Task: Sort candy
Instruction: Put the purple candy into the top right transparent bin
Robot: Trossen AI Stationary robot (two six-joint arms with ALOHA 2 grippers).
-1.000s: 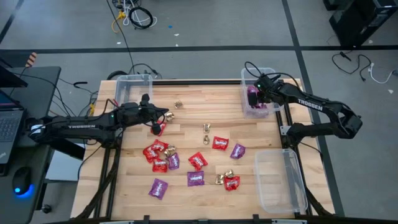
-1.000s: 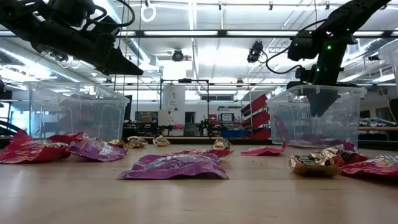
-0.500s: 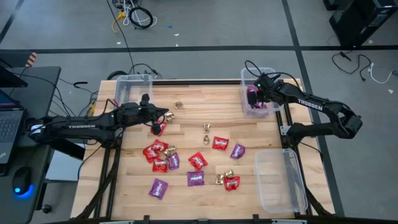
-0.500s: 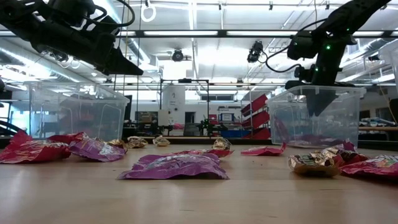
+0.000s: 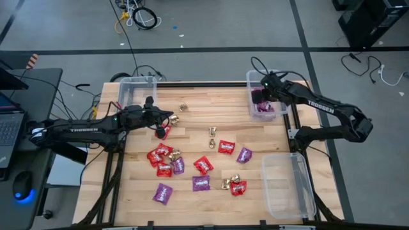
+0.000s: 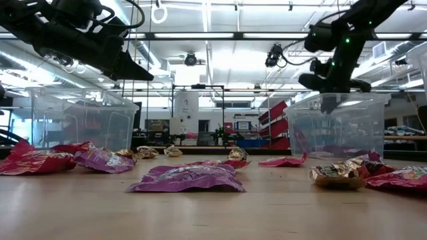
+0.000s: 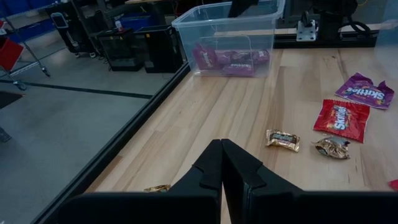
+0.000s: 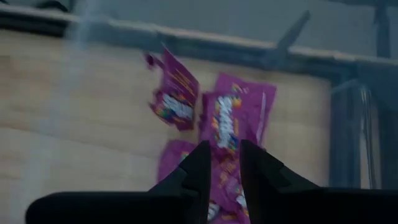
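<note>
Jaws of right gripper (image 8: 221,163) slightly apart, nothing between.

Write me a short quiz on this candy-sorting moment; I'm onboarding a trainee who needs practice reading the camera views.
1. True or false: the left end effector is shut with nothing between its fingers.
2. What colour are the packets in the clear bin below the right end effector? A red, B purple, C gold.
3. Fill in: the lone gold piece on the far side of the table lies nearest the ___ end effector.

Key: 1 true; 2 B; 3 left.
</note>
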